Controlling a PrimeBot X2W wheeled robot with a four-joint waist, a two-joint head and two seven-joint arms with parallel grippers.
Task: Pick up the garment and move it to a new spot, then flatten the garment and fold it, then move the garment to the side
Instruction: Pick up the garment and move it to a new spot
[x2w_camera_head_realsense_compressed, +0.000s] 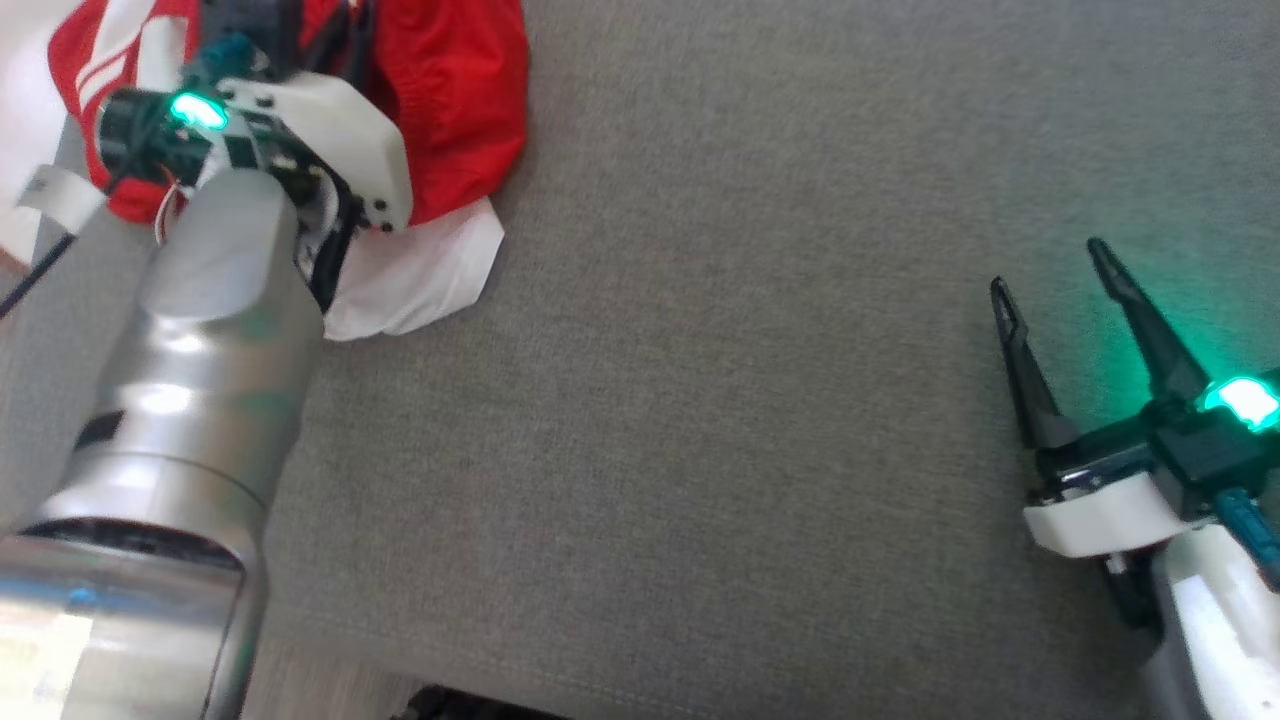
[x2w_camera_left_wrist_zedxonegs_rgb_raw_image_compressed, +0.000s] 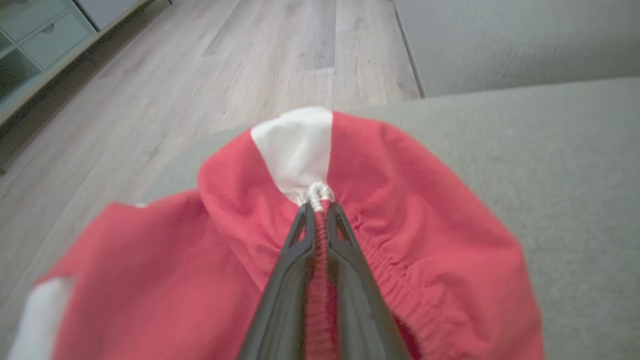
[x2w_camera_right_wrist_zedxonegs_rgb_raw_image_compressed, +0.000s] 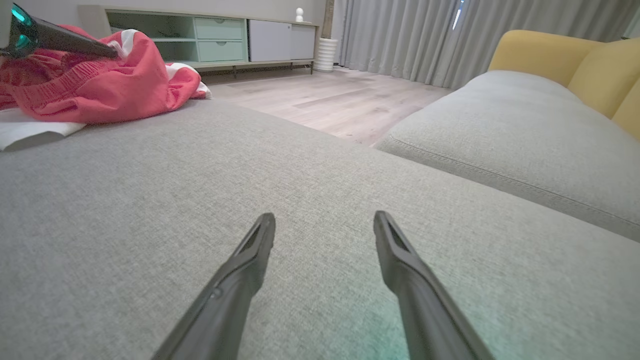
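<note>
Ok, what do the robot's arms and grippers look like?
The left gripper and right gripper each have two long, dark, tapering fingers on a black base with a white shell and a glowing green light. The left forearm is a shiny silver cylinder; thin black cables run by its wrist.

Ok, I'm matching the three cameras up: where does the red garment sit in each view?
Head view: garment at top left, partly behind the left arm.
Left wrist view: garment centre and lower left, pinched in the jaws of the left gripper.
Right wrist view: garment at upper left.
Shared landmark: the grey cushion beneath it.
</note>
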